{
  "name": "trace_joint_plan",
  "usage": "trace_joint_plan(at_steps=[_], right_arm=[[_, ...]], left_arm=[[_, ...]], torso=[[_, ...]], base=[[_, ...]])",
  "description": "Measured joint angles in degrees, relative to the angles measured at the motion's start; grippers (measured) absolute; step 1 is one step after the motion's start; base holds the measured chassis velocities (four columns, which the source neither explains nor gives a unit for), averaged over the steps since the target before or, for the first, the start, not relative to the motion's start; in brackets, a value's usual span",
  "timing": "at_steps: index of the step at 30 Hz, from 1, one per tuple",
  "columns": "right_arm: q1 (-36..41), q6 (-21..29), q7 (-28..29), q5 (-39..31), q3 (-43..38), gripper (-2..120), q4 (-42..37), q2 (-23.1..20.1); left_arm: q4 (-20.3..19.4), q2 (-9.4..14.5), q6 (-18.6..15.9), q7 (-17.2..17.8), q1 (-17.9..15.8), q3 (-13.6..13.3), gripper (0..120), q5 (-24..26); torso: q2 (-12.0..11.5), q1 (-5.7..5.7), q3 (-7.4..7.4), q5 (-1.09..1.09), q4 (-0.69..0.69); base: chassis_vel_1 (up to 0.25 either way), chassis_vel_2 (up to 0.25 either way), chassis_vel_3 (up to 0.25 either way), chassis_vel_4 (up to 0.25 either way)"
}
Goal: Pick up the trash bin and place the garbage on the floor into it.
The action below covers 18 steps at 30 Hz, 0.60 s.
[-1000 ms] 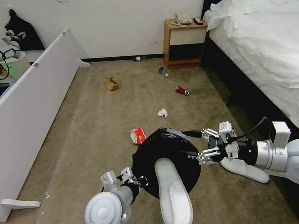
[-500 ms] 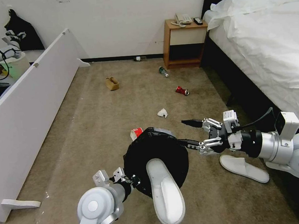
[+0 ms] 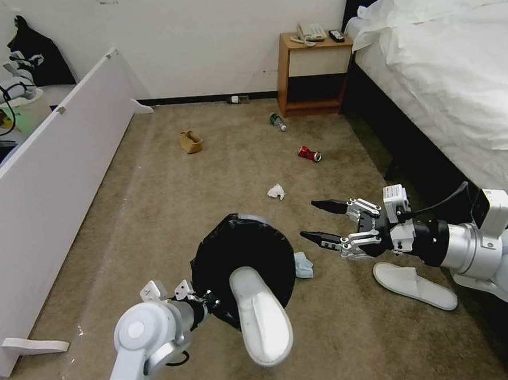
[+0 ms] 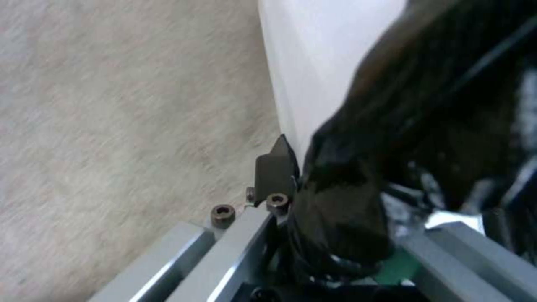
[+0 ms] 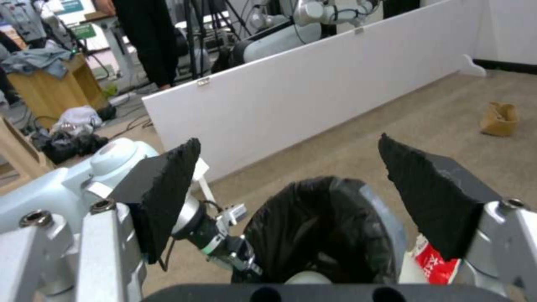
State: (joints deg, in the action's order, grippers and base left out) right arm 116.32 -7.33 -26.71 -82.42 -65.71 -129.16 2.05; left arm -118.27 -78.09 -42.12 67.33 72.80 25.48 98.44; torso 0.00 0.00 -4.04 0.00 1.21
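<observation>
Your floor (image 3: 169, 206) is beige-brown carpet, w/ the bed (image 3: 447, 63) along its right edge and a white partition (image 3: 41, 186) on the left. A wooden nightstand (image 3: 313, 74) stands at the far wall.

The trash bin (image 3: 235, 260), black bag over its rim, sits tilted near the carpet's middle. Your left gripper (image 3: 206, 300) is clamped on the bin's near rim (the left wrist view has black bag (image 4: 358, 209) bunched between the fingers). One white slipper (image 3: 260, 316) pokes out of the bin's mouth, heel end inside.

Your right gripper (image 3: 319, 221) hangs just right of the bin, not touching, pincer spread wide w/ nothing in it; in the right wrist view both pads (image 5: 168, 188) frame the bin.

A 2nd slipper (image 3: 416, 284) lies flat under the right arm. Blue face mask (image 3: 303, 264) lies against the bin's right side. Red packet (image 5: 439, 262) lies beside the bin. Farther off: tissue (image 3: 276, 192), red can (image 3: 309, 153), bottle (image 3: 277, 121), brown paper bag (image 3: 191, 141).
</observation>
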Motion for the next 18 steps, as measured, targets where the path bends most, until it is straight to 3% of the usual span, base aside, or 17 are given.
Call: trace_joint_plan(at_steps=[2,14,18], right_arm=[[0.18,0.06,0.07,0.07,0.26,84,-0.01,0.39],[0.92,0.36,0.11,0.61,1.07,84,-0.28,2.13],[1.24,0.53,0.08,0.84,1.4,83,-0.66,2.84]], left_arm=[[1.28,0.07,0.0,2.34,-0.06,0.23,0,1.88],[4.25,-0.09,0.17,6.54,-0.32,1.22,0,6.26],[4.59,-0.25,0.21,9.59,0.27,1.72,0,10.03]], torso=[[0.0,0.0,0.0,0.0,0.0],[0.0,0.0,0.01,0.02,-0.02],[0.01,0.0,0.02,0.02,0.0]], base=[[0.0,0.0,0.0,0.0],[0.0,0.0,0.0,0.0],[0.0,0.0,0.0,0.0]])
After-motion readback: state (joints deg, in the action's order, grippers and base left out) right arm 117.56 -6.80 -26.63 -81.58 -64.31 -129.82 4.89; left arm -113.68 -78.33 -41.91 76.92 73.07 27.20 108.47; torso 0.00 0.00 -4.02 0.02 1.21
